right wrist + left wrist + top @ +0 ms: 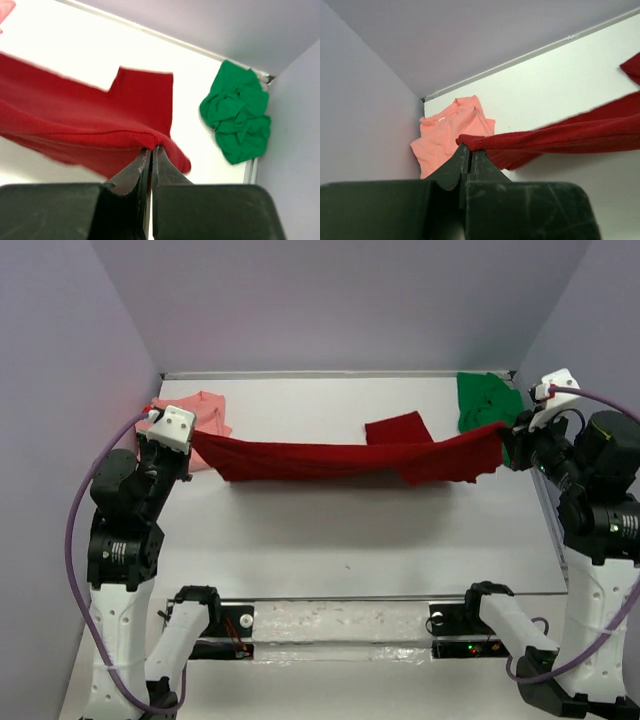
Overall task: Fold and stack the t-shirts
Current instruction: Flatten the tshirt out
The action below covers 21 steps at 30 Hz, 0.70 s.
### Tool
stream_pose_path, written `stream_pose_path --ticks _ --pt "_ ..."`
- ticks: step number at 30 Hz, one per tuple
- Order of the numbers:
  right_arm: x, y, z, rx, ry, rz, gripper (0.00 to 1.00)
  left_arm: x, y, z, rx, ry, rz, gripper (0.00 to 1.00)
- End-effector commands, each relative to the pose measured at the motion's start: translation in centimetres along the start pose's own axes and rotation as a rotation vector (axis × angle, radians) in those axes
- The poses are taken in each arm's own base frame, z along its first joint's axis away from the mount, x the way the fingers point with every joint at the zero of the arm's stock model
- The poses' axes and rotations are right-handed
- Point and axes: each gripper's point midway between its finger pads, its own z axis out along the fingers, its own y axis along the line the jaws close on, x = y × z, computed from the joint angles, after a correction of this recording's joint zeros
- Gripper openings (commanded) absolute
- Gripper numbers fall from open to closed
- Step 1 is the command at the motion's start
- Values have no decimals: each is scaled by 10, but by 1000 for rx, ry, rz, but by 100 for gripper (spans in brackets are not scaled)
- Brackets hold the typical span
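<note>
The left pincer (470,150) and right pincer (151,149) are clenching opposite ends of the dark red t-shirt (330,458), holding it stretched left to right across the worktop (350,550) (neither arm nearer). Beyond, the salmon pink t-shirt (205,410) is lying far left, the bright green t-shirt (487,400) far right.

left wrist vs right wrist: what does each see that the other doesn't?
Left wrist only: the left gripper, jaws shut on one end of the dark red t-shirt, and the salmon pink t-shirt nearly whole in the corner (right wrist catches a pink sliver at its edge). Right wrist only: the right gripper, jaws shut on the shirt's other end, and the crumpled green t-shirt. Both: the red shirt stretching over the white table.
</note>
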Motion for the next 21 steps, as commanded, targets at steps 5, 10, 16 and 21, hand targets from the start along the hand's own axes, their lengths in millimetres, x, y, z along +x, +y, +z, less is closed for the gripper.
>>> stream_pose_path --ticks 5,10,16,21 --pt "-76 -24 -9 83 -157 -77 0 -80 19 -2 3 -166 10 0" --pt "-82 -50 52 75 -106 -69 0 -104 33 47 1 -174 -37 0" --pt "-30 -70 141 33 17 -37 0 -45 25 132 39 -32 -68 0" --pt "32 -87 233 -19 157 17 0 31 6 205 98 131 -123 0"
